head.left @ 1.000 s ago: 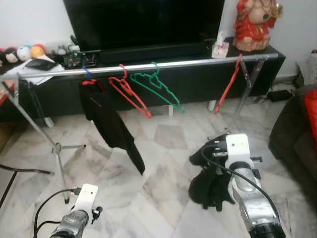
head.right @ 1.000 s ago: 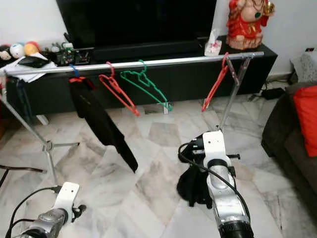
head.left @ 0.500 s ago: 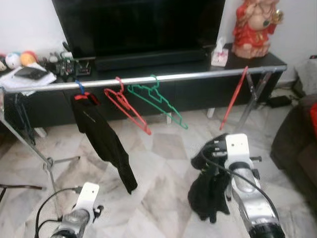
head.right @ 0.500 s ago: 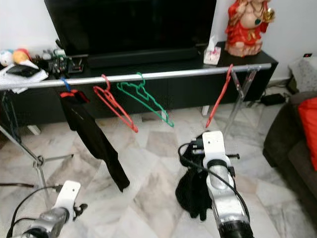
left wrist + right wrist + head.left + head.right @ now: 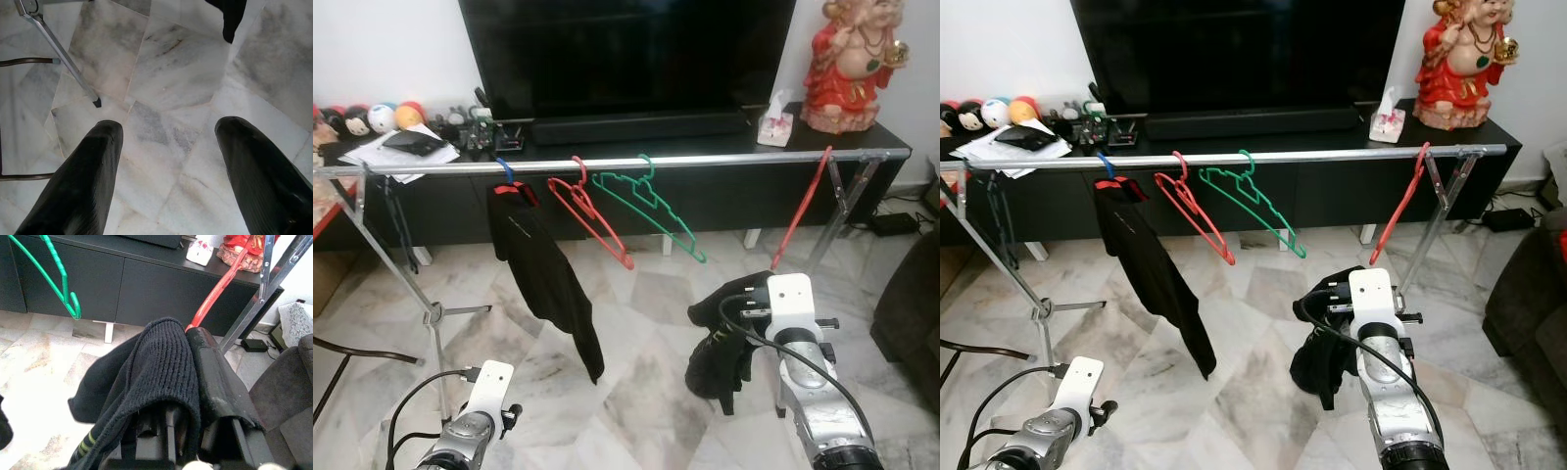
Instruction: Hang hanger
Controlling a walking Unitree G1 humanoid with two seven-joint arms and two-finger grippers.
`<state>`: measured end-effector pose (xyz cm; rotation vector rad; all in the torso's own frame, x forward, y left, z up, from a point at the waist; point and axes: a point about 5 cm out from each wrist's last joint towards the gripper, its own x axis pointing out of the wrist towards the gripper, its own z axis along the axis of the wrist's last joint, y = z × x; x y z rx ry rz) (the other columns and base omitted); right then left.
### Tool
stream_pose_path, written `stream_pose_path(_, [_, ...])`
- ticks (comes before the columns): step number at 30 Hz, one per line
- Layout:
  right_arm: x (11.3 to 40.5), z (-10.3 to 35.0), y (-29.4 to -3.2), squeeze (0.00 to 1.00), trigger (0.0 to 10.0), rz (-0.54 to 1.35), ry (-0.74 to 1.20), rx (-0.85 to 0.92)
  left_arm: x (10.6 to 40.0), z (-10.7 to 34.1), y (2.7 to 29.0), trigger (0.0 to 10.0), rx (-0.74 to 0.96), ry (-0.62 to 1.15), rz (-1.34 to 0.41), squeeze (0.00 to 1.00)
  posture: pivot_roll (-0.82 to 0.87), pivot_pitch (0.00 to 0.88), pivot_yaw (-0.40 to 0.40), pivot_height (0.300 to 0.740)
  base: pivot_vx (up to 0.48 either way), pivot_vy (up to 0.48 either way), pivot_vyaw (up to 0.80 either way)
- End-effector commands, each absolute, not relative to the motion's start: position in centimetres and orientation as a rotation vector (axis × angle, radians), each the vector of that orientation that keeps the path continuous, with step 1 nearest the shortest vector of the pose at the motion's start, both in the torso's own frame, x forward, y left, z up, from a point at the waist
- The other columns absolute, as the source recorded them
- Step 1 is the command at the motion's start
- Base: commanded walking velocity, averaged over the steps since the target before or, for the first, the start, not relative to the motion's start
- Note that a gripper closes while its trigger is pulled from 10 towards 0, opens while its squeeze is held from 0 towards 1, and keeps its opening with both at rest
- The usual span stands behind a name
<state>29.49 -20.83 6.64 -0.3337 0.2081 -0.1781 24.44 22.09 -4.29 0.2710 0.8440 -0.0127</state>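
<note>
Hangers on the silver rail (image 5: 705,159) across mid-frame, left to right: blue hanger (image 5: 505,173) carrying a black garment (image 5: 543,279), red hanger (image 5: 590,212), green hanger (image 5: 651,206), second red hanger (image 5: 802,209). Lower left: left gripper (image 5: 166,161), fingers spread wide, holding nothing. Lower right: right gripper (image 5: 195,382) clamped on a dark knit garment (image 5: 146,382).

Rail (image 5: 607,163) w/ 4 hangers, black garment (image 5: 543,274); legs on marble floor (image 5: 636,392).
</note>
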Motion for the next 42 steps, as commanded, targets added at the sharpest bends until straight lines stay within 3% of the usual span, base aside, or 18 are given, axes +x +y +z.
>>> stream_pose_path(1, [30.1,8.1,-20.6,0.0,10.0,-0.173,0.14,-0.332,24.1,-4.5,22.2,10.0,0.288,0.858,-0.017,0.0,-0.1,0.0,0.04,0.74,0.0,-0.394,0.0])
stream_pose_path(20, [30.0,7.9,-20.7,0.0,10.0,-0.172,0.147,-0.333,24.1,-4.5,22.2,10.0,0.285,0.856,-0.009,0.0,-0.1,0.011,0.037,0.74,0.0,-0.385,0.0])
stream_pose_path(29, [29.8,7.0,-20.8,0.0,10.0,-0.174,0.183,-0.331,24.2,-4.3,22.4,10.0,0.244,0.782,0.09,0.0,-0.09,0.024,0.03,0.74,0.0,0.0,0.0])
stream_pose_path(37, [29.2,5.0,-21.0,0.0,10.0,-0.154,0.265,-0.338,24.9,-3.0,22.3,10.0,0.213,0.563,0.16,0.0,-0.07,0.038,0.015,0.74,0.0,0.0,0.0])
stream_pose_path(40, [28.9,4.3,-21.1,0.0,10.0,-0.152,0.289,-0.337,28.8,1.2,23.4,10.0,0.162,0.362,0.165,0.0,-0.07,0.038,0.013,0.74,0.0,0.0,0.0])
stream_pose_path(42, [28.7,3.7,-21.2,0.0,10.0,-0.155,0.312,-0.329,29.7,2.6,23.7,10.0,0.203,0.28,0.186,0.0,-0.07,0.037,0.01,0.74,0.0,0.0,0.0])
